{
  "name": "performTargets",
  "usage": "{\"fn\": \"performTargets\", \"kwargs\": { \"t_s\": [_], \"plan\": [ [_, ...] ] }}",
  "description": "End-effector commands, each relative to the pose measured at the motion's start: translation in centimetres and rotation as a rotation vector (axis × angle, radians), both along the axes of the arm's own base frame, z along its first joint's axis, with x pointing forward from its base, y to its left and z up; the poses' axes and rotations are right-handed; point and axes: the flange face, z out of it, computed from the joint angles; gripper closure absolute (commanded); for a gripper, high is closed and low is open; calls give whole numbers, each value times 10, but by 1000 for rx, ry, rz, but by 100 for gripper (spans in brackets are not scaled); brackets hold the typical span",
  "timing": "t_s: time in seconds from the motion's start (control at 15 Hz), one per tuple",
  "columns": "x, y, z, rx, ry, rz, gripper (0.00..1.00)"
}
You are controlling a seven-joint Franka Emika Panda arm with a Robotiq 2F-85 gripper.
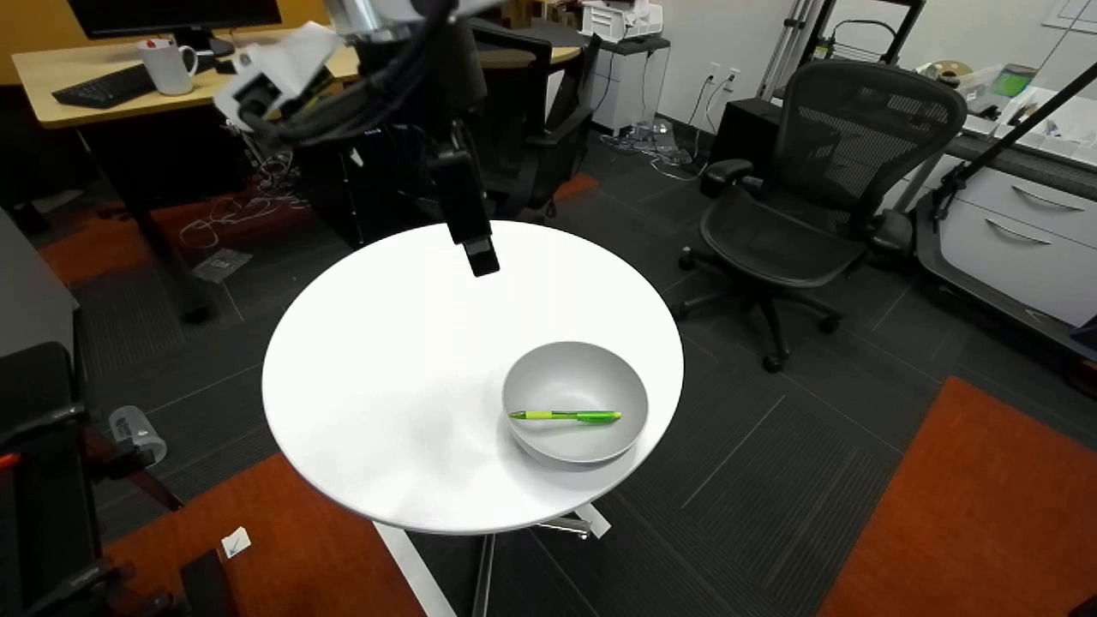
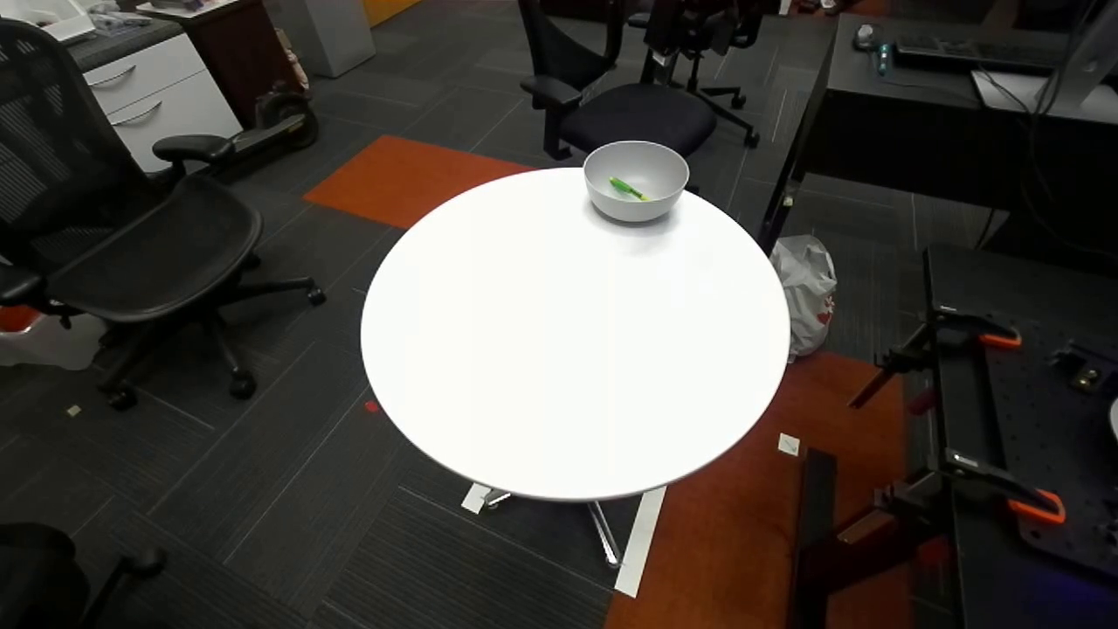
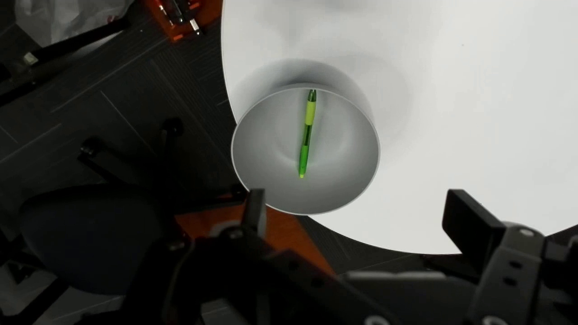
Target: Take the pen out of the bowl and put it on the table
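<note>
Your pen is in the bowl, and in an exterior view that bowl stands on the table close to the lower right edge, with the broad middle of the round top lying between it and the opposite edge. That placing seems to suit the job: you can lift near one edge and use the wide white surface toward the opposite edge for laying the pen down. In the wrist view the pen's end with the yellow-green section reaches almost to the bowl's rim while the plain green end sits toward the base, so it probably leans on the curved wall; how steeply, you cannot tell from here. Your gripper hangs in the air, well apart from the bowl, and its fingers stand wide apart, holding nothing and touching neither pen, bowl nor table. The spread would suit straddling the pen, which runs crosswise to the line between the fingers, so closing there should pinch its thin barrel rather than its length. The pick looks not yet begun. Going down, you will likely want a smaller gap, since widely spread fingers could catch the rim and tip or drag a bowl that stands this near the edge.
</note>
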Motion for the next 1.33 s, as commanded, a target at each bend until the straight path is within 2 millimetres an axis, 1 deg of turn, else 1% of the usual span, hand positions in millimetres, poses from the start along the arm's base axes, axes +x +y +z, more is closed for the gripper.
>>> {"fn": "performTargets", "kwargs": {
  "t_s": [0.0, 0.33, 0.53, 0.6, 0.73, 1.07, 1.27],
  "plan": [
    [28, -16, -21, 50, -6, -52, 0],
    [45, -36, -57, 92, 17, -119, 0],
    [49, -46, -74, 95, 38, -142, 0],
    [41, -41, -70, 91, 52, -137, 0],
    [44, -45, -78, 90, 60, -144, 0],
    [46, -46, -77, 88, 57, -144, 0],
    [58, -52, -96, 103, 69, -124, 0]
  ]
}}
